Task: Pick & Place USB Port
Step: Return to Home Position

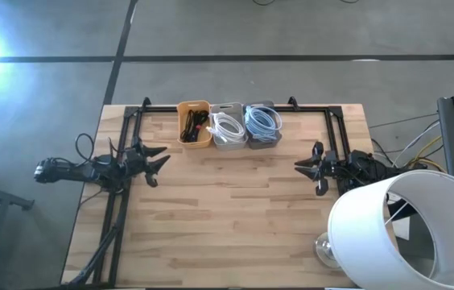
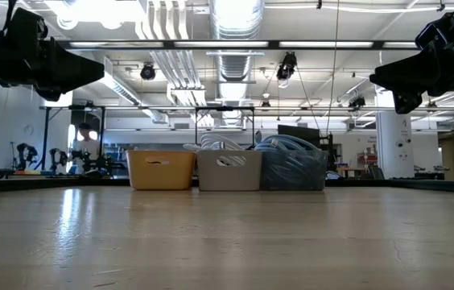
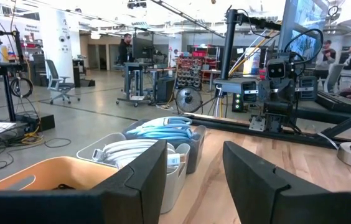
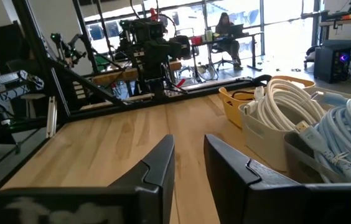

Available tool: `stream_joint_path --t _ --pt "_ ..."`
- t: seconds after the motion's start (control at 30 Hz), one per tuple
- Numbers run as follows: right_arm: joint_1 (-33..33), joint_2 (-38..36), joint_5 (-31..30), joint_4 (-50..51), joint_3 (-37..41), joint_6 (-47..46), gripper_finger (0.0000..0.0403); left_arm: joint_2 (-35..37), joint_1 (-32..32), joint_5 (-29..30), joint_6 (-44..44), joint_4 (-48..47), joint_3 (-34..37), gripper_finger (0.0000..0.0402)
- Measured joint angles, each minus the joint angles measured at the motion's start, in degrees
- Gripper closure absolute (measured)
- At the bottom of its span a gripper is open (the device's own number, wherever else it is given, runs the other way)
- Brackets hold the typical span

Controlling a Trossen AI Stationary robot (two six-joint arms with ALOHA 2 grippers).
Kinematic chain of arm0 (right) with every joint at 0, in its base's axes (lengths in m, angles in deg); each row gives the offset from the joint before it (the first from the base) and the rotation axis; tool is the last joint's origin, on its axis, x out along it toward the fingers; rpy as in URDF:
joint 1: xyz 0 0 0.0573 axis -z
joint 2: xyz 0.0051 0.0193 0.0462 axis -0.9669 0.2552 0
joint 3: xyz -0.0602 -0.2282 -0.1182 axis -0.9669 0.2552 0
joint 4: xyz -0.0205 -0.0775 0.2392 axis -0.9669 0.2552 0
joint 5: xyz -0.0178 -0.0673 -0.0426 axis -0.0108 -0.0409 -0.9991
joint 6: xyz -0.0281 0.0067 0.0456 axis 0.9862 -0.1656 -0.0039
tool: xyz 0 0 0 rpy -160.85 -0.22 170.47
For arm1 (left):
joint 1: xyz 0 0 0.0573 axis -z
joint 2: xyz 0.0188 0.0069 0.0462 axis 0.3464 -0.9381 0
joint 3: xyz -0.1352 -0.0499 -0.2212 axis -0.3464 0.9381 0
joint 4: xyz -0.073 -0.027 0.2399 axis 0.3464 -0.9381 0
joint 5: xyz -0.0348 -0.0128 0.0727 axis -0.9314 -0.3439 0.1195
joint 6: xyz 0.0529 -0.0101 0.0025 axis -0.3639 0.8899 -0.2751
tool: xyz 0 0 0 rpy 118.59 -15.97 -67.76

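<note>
Three small bins stand in a row on the table's far edge. The yellow bin (image 1: pixel 195 123) (image 2: pixel 160 169) holds dark cables and small dark parts. The white bin (image 1: pixel 228 127) (image 3: pixel 121 151) holds coiled white cable, and the grey bin (image 1: pixel 263 124) (image 4: pixel 343 146) holds coiled light-blue cable. My left gripper (image 1: pixel 161 163) (image 3: pixel 194 152) hovers open above the table's left side, near the yellow bin, and holds nothing. My right gripper (image 1: pixel 307 167) (image 4: pixel 189 146) hovers open above the right side and is likewise empty. Both point toward the middle of the table.
A black metal frame (image 1: pixel 235 107) runs along the far edge and down both sides. A lamp with a white shade (image 1: pixel 408 234) and a round metal base (image 1: pixel 323 250) stands at the near right corner. Bare wood (image 1: pixel 235 209) lies between the arms.
</note>
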Motion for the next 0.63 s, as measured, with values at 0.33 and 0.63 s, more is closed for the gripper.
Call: stream_joint_path --t 0.33,0.63 --pt "0.0 0.0 0.0 0.0 0.0 0.0 0.0334 0.0 0.0 0.0 0.0 0.0 0.0 0.0241" --pt "0.0 0.0 0.0 0.0 0.0 0.0 0.0320 0.0 0.0 0.0 0.0 0.0 0.0 0.0241"
